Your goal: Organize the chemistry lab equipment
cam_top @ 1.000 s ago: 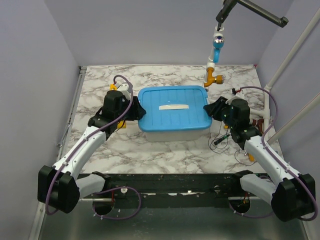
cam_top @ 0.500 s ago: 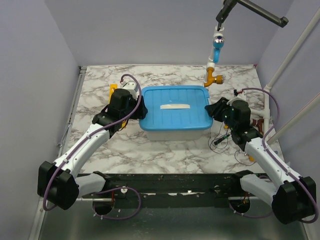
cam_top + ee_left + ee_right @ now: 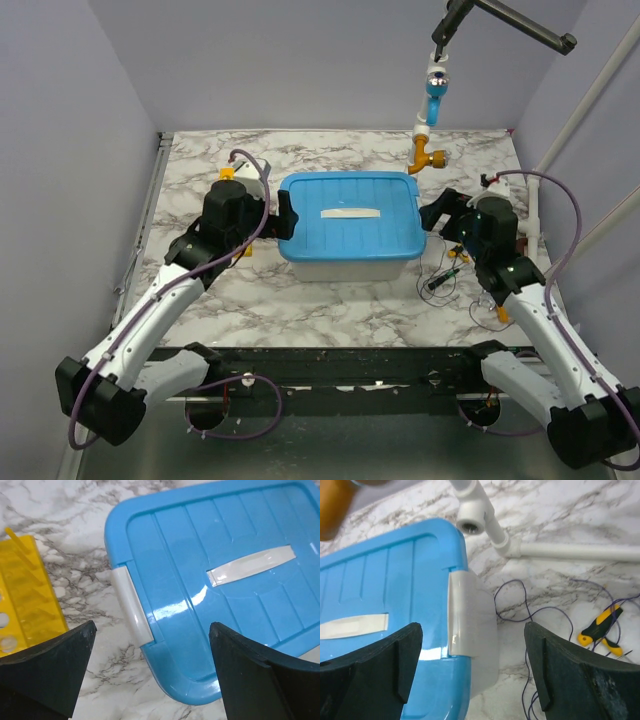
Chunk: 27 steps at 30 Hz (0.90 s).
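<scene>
At table (image 3: 320,300) middle, box (image 3: 347,222) with blue lid is seen, lid on. Left gripper (image 3: 286,220) is placed at box's left end, jaws wide apart, nothing held. White latch (image 3: 131,602) is seen between its fingers, not touched. Yellow rack (image 3: 22,595) is laid on table just left of box, beside left gripper. Right gripper (image 3: 437,213) is placed at box's right end, jaws apart, nothing held. Second latch (image 3: 465,615) is seen between its fingers. Yellow-black tool (image 3: 596,626) is laid right of box. White pipe (image 3: 560,550) is laid behind it.
</scene>
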### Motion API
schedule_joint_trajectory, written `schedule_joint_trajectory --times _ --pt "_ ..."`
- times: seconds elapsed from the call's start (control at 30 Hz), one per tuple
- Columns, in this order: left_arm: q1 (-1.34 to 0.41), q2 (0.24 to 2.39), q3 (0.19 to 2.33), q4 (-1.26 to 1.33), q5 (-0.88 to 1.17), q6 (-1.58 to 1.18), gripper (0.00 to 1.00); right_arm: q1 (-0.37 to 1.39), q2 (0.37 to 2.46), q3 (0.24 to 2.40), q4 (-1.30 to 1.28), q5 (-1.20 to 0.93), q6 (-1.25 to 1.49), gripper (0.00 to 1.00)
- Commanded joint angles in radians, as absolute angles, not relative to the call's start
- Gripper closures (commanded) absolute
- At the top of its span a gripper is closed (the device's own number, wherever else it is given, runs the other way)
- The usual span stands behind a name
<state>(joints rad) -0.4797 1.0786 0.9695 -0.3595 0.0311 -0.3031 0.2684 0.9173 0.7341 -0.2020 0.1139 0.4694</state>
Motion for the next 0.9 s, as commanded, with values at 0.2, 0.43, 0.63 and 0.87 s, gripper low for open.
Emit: schedule_joint_trajectory --times 0.2,0.43,0.63,0.87 --pt "-0.477 0.697 0.884 -0.206 -0.297 -0.227 0.01 0.272 0.699 0.818 -0.211 0.334 0.238 0.06" --pt "-0.478 0.476 0.769 -0.17 -0.441 -0.158 0.01 0.273 0.467 0.645 0.013 0.445 0.149 0.05" --pt "-0.477 0.412 0.709 -0.203 -0.489 -0.167 0.01 0.273 0.378 0.599 0.056 0.472 0.146 0.02" --pt "-0.479 0.415 0.703 -0.193 -0.478 -0.164 0.01 0.273 0.383 0.606 0.04 0.483 0.149 0.02"
